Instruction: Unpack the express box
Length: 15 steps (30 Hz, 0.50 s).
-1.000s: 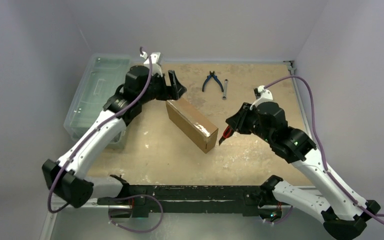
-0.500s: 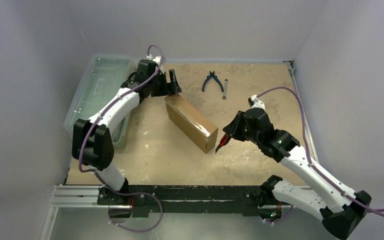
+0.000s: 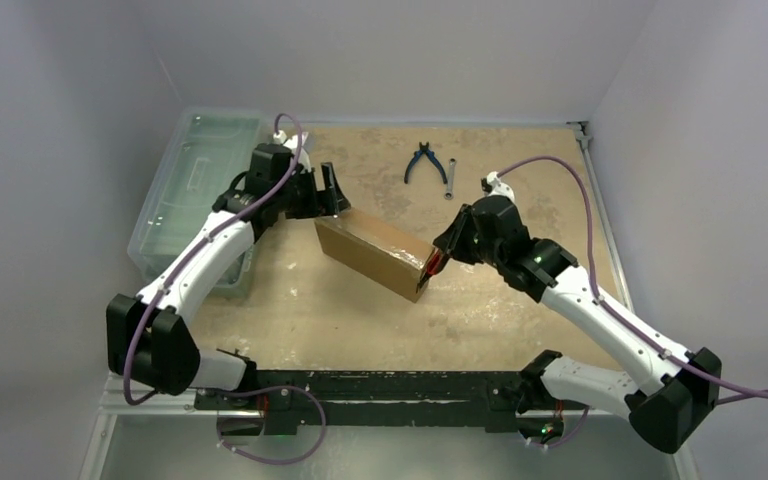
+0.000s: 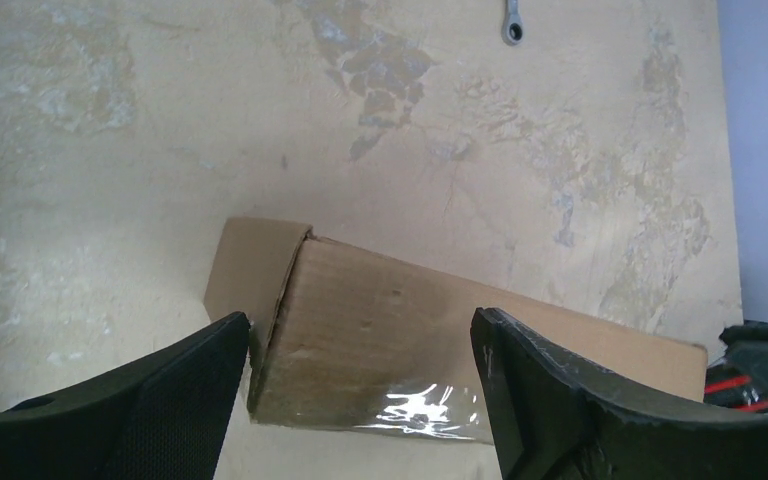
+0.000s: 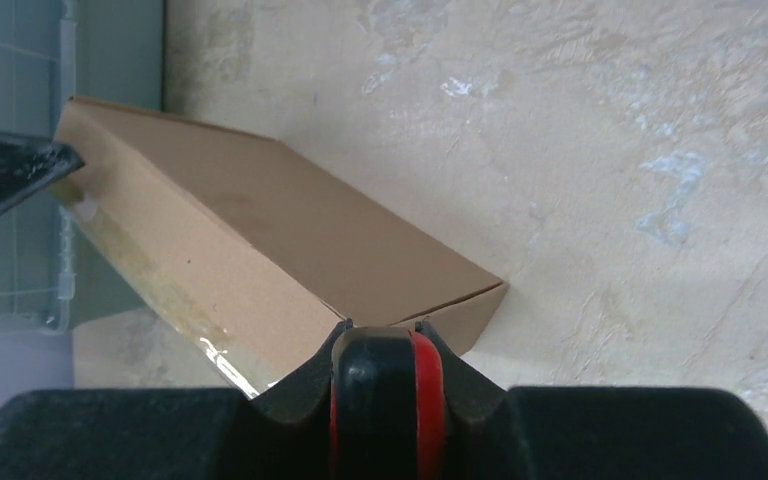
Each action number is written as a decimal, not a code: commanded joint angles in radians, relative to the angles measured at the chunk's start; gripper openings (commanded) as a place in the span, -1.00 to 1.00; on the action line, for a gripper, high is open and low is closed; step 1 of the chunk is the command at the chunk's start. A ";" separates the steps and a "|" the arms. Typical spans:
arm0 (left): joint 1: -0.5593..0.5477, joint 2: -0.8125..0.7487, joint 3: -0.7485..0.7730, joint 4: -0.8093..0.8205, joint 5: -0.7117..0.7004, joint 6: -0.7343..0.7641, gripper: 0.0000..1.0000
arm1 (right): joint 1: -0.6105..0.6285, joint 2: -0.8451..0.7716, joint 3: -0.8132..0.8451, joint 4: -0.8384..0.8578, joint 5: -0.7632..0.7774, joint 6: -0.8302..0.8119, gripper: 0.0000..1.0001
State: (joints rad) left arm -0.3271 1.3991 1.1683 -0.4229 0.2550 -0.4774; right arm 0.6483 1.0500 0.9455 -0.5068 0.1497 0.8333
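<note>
The express box [image 3: 375, 256], a long brown cardboard box with clear tape on it, lies slantwise mid-table. My left gripper [image 3: 331, 194] is open at the box's far left end. In the left wrist view the open gripper [image 4: 360, 318] straddles that end of the box [image 4: 390, 330], the fingers not pressed on it. My right gripper [image 3: 442, 250] is shut on a red and black tool [image 3: 429, 266], whose tip is at the box's right end. In the right wrist view the shut gripper [image 5: 385, 330] holds the tool [image 5: 388, 400] against the near corner of the box [image 5: 260, 240].
A large clear plastic bin [image 3: 195, 180] stands at the table's left edge, close behind my left arm. Blue-handled pliers [image 3: 422, 160] and a small wrench [image 3: 450, 178] lie at the back. The back wall and side walls are close.
My left gripper has come down and left to the box's far end. The box has shifted and turned slightly left. My right gripper has moved down and slightly left, keeping the tool at the box's right end.
</note>
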 commanded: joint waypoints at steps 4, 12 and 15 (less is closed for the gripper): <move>-0.001 -0.126 -0.086 -0.081 -0.046 0.000 0.64 | -0.010 0.023 0.098 0.003 0.112 -0.163 -1.00; -0.001 -0.163 0.004 -0.236 -0.233 0.076 0.68 | -0.010 0.072 0.220 -0.142 0.332 -0.247 -1.00; -0.001 -0.203 0.070 -0.275 -0.356 0.126 0.68 | -0.006 0.070 0.306 -0.218 0.429 -0.247 -1.00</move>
State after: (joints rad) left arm -0.3298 1.2613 1.1332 -0.6270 0.0895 -0.4351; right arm 0.6411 1.1339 1.1282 -0.6338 0.3916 0.6193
